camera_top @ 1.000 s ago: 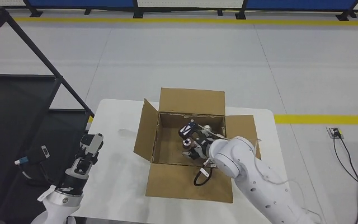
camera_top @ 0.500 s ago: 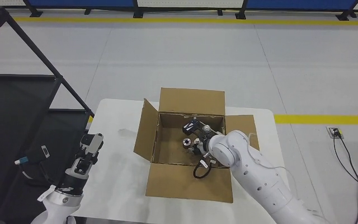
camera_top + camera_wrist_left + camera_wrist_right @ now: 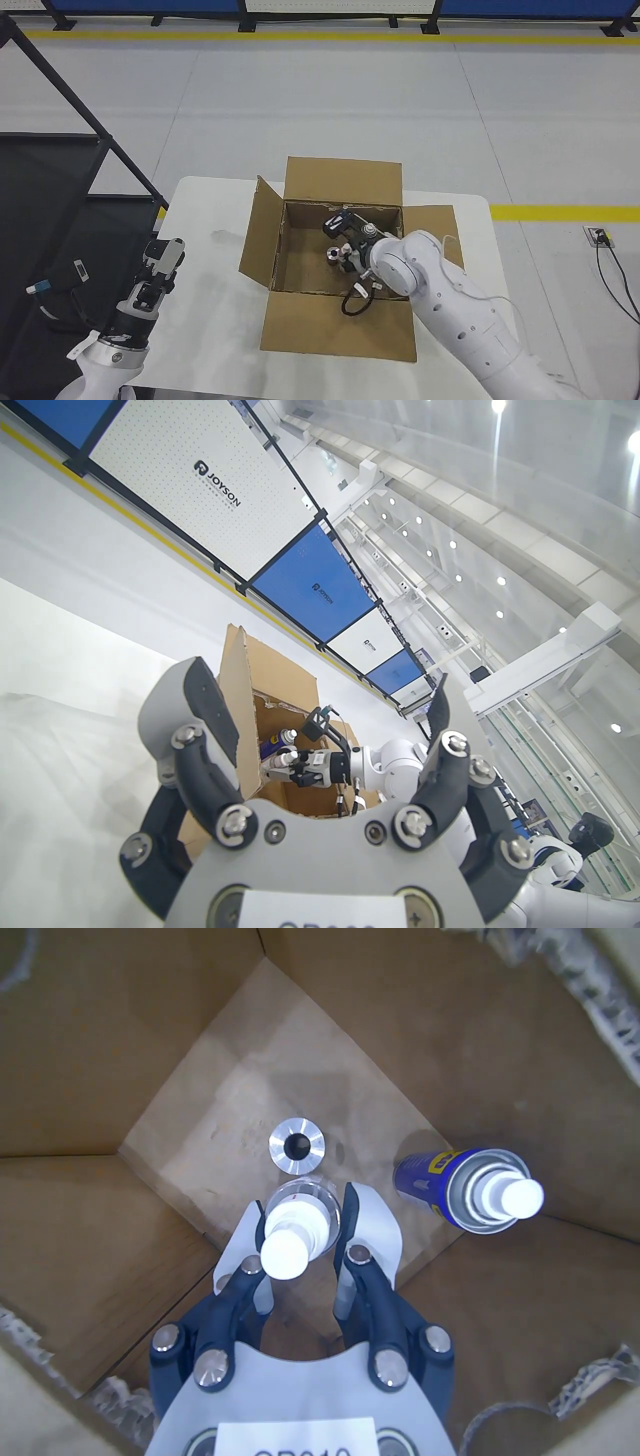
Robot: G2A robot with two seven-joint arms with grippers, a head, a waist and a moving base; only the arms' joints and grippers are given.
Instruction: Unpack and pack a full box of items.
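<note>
The brown cardboard box (image 3: 345, 180) stands open on the white worktop (image 3: 215, 300), with all four flaps folded outward. The right arm reaches down into the box from the near side. The right end effector (image 3: 302, 1208) is inside it, and its two fingers (image 3: 372, 1223) are pressed against opposite sides of a small clear plastic bottle with a white spray cap (image 3: 295, 1228), so it is pinching this bottle just under the cap. The bottle is upright between the fingers. I cannot tell if its bottom touches the box floor or is lifted a little.

Just beside the bottle, on the box floor, stands a short silver metal cylinder with a dark hole in its top (image 3: 297, 1146). It is apart from the fingers. A blue spray can with a white nozzle (image 3: 480, 1198) stands upright near the box wall, to the side of the bottle and not touching it.

The left end effector (image 3: 322, 700) is well apart from the box, over the left edge of the worktop. Its fingers are spread wide with nothing between them, and they point toward the box.
</note>
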